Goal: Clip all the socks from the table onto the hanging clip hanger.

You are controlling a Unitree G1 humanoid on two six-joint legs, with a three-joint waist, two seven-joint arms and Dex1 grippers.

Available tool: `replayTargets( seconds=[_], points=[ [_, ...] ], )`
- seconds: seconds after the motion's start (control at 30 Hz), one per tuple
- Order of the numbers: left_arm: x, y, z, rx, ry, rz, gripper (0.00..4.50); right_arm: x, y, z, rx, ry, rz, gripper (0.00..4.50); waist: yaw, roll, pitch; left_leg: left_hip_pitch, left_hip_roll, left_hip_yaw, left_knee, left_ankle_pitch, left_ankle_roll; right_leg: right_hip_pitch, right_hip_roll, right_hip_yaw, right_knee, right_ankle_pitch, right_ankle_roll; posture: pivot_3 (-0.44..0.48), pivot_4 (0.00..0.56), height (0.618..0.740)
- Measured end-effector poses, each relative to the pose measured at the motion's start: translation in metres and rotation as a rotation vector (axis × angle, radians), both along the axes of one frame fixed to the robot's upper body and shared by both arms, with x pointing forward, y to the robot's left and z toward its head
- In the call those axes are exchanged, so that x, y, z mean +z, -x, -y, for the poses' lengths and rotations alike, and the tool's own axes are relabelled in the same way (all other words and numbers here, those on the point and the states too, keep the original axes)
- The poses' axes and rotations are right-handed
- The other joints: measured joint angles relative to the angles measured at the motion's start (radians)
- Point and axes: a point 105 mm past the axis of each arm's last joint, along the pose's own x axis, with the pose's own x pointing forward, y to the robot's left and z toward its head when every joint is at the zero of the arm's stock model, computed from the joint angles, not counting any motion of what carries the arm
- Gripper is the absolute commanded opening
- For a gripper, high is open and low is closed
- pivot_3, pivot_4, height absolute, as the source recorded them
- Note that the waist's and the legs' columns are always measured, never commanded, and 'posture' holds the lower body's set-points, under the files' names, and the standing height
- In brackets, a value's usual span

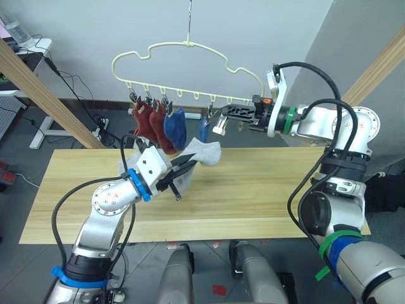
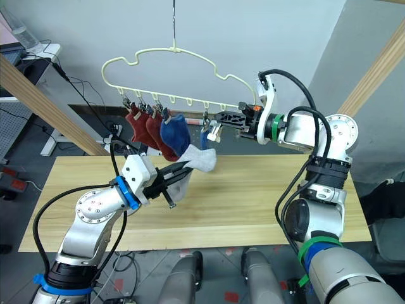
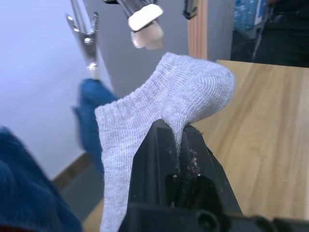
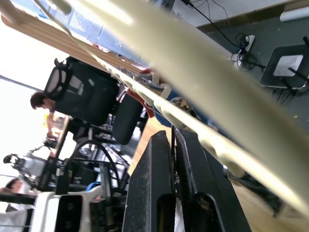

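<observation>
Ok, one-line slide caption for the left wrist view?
Left gripper shut on a grey sock, raised toward a clip beside a hung blue sock, above the table.

A lab or office: grey floor with loose cables (image 1: 76, 85), black office chairs (image 4: 82, 104), white desk (image 1: 28, 54).

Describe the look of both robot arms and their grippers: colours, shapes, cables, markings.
Both arms are silver-grey metal with rounded joint housings and loose black cables looping alongside. The left arm carries a blue band at the wrist, a white bracket behind the left gripper, and blue tape lower down. The right arm has a green wrist band, a white bracket, and green tape near its base. The right gripper has black fingers with white tips.
</observation>
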Motion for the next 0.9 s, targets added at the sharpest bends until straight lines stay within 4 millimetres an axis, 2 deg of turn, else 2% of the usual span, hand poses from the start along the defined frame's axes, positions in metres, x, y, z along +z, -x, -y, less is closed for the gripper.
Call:
replayTargets(
  seconds=[0.13,0.33,0.6,0.9],
  points=[
    [0.008,-0.004,0.0,0.015,0.014,0.055,0.01,0.001,0.002,-0.001,0.009,0.004,-0.003,0.0,-0.001,0.0,0.0,0.0,0.0,0.0,0.0,0.0,0.0,0.0,0.0,0.0,0.0,0.0,0.0,-0.01,0.334,0.74],
    [0.006,-0.007,-0.002,0.03,0.022,0.054,0.01,0.0,0.002,-0.004,0.008,0.003,-0.01,0.0,-0.001,0.0,0.0,0.0,0.0,0.0,0.0,0.0,0.0,0.0,0.0,0.0,0.0,-0.001,0.001,-0.007,0.331,0.74],
    [0.017,-0.01,0.001,0.029,0.043,0.095,0.01,-0.001,0.002,-0.007,0.012,0.002,-0.015,0.0,0.0,0.0,0.0,0.0,0.0,0.0,0.0,0.0,0.0,0.0,0.0,0.0,0.0,-0.001,0.001,-0.007,0.325,0.74],
    [0.018,-0.01,0.003,0.029,0.069,0.094,0.01,-0.003,0.005,-0.011,0.014,-0.003,-0.011,0.0,-0.001,0.0,0.0,0.0,0.0,0.0,0.0,0.0,0.0,0.0,0.0,0.0,0.001,0.0,0.0,-0.006,0.316,0.74]
  ],
)
